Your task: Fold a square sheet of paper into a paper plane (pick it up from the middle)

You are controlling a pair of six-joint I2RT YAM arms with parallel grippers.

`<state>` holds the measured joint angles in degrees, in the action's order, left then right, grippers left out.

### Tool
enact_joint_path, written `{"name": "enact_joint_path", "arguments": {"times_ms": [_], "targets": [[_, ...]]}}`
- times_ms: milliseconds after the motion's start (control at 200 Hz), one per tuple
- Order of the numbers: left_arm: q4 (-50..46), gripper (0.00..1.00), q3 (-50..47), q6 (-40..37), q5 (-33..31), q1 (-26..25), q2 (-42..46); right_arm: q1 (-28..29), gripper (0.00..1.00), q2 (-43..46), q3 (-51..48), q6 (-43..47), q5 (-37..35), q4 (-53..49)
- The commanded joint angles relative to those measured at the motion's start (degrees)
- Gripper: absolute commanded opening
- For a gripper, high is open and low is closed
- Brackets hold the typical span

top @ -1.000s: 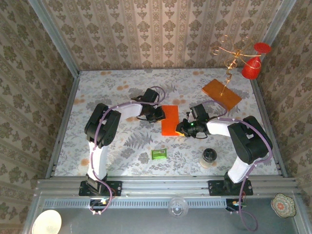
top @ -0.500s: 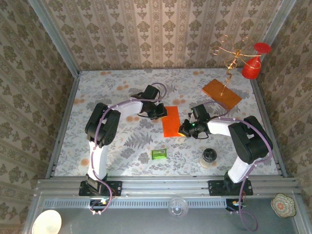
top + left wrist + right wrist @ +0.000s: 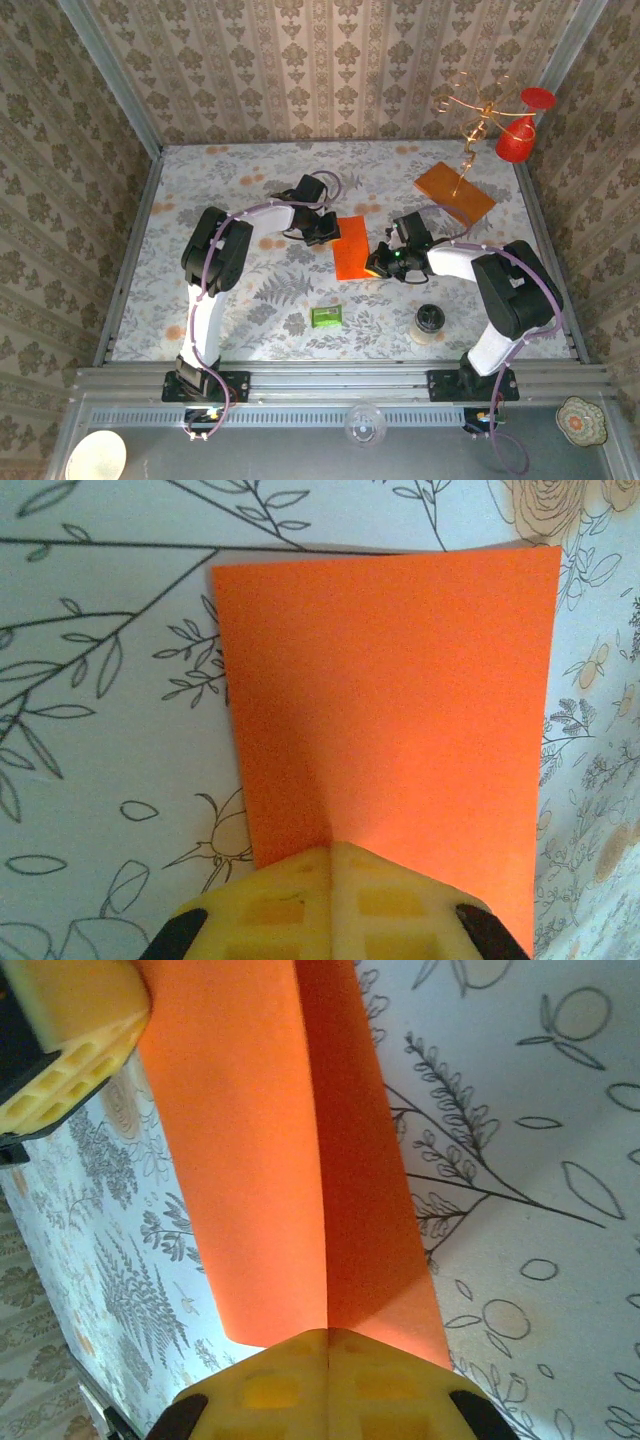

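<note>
Square sheet of paper (image 3: 350, 250) drifts toward 12 o'clock, seemingly halved; left gripper (image 3: 322, 232) and right gripper (image 3: 378, 263) clench its edges; dart folds pending.

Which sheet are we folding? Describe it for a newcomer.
On the floral table, look at the centre, between the left pincer and right pincer. The paper both pinch is thin, bright orange; the board far right is thicker and brownish.

Robot lab cell dressed like home: alu frame rail (image 3: 340, 378), wallpapered walls (image 3: 330, 70), floral tabletop (image 3: 250, 300)
</note>
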<state>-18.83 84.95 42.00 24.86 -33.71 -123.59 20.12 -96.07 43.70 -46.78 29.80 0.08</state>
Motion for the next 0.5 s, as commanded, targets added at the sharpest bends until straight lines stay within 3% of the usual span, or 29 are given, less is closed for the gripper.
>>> {"name": "enact_joint_path", "arguments": {"times_ms": [0, 495], "targets": [[-2.9, 0.07, -0.1, -1.0, -1.8, 0.1, -1.8, -0.1, 0.03, 1.1, -0.3, 1.7, 2.8, 1.9], [-2.6, 0.04, -2.0, -0.8, -1.7, -0.3, -1.4, 1.8, 0.03, -5.1, 8.3, 0.6, 2.6, 8.7]]}}
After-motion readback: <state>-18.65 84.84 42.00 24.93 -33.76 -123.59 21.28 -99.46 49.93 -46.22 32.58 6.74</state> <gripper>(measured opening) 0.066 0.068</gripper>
